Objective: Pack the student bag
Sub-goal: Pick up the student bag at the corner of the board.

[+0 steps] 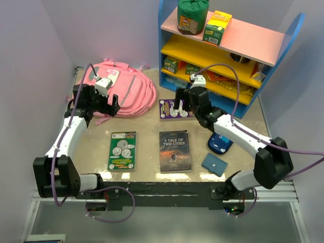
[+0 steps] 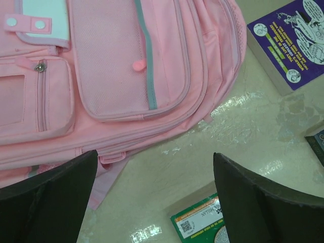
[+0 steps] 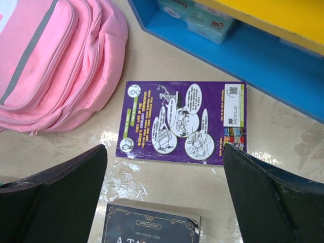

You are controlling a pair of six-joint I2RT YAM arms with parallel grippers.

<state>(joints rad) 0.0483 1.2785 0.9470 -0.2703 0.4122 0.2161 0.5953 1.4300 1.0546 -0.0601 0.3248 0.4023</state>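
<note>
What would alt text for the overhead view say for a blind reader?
A robot's open left gripper hovers by a pink backpack on a table; its open right gripper hovers near a purple book. A green book and dark book lie nearer the robot.

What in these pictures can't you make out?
- Top view: the left arm covers part of the pink backpack's left side; whether its main zipper is open is too small to tell.
- Top view: the right arm hides part of a blue object; I cannot name it.
- Right wrist view: the bottom edge cuts off the dark book.
- Left wrist view: the bottom edge cuts off the green book.
</note>
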